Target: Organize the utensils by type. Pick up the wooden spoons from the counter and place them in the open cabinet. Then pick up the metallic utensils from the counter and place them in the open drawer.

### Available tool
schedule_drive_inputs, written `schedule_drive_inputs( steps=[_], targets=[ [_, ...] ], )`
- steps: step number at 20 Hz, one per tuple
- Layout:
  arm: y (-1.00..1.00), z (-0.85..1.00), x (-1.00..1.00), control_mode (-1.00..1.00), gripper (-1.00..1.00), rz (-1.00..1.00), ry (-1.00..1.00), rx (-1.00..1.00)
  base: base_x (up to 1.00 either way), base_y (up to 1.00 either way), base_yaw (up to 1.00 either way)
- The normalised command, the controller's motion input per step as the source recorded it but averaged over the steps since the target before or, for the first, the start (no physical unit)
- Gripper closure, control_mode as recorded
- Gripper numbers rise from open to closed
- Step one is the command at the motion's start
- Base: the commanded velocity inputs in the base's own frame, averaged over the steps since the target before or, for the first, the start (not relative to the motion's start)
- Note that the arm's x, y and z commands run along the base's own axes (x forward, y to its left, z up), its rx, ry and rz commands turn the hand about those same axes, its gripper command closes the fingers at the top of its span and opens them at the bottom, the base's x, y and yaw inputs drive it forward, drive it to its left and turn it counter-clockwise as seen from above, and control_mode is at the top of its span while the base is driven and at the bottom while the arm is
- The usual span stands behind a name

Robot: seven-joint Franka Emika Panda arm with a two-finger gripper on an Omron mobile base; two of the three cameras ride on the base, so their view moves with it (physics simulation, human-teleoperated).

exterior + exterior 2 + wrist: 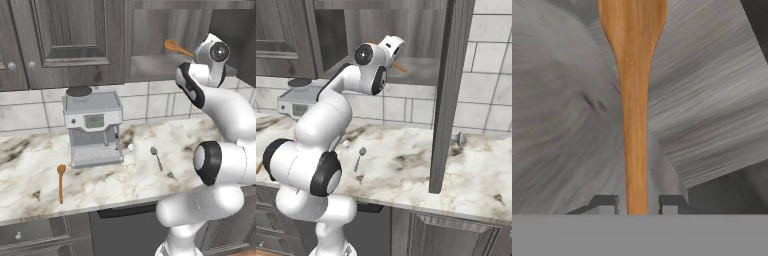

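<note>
One wooden spoon (635,100) runs straight up the hand view, its handle clamped between the fingertips (607,204) of my gripper (637,204), which is shut on it. That spoon's bowl (172,46) hangs just above the grey shelf of the open cabinet (150,65), with the hand close to its right. A second wooden spoon (61,182) lies on the counter (30,170) at front left. Two metallic utensils lie mid-counter: a pale spoon (132,150) and a darker one (156,157). A dark appliance (125,211) shows as a dark strip under the counter's edge.
A grey coffee machine (92,127) stands on the counter under the closed panelled cabinets, left of the silvery spoons. The cabinet's open door (448,95) hangs edge-on to the right of the arm. Tiled wall runs behind the counter.
</note>
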Motion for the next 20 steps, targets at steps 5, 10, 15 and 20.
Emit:
schedule_drive_inputs(
  steps=[5,10,15,20],
  targets=[
    [0.00,0.00,0.44,-1.00,1.00,0.03,0.00,-0.01,0.00,0.00,0.00],
    [0.00,0.00,0.40,-1.00,1.00,0.05,0.00,0.00,0.00,0.00,0.00],
    [0.00,0.00,0.33,-1.00,-1.00,0.01,0.00,0.00,0.00,0.00,0.00],
    [0.00,0.00,0.25,-1.00,-1.00,0.00,0.00,0.00,0.00,0.00,0.00]
  ],
)
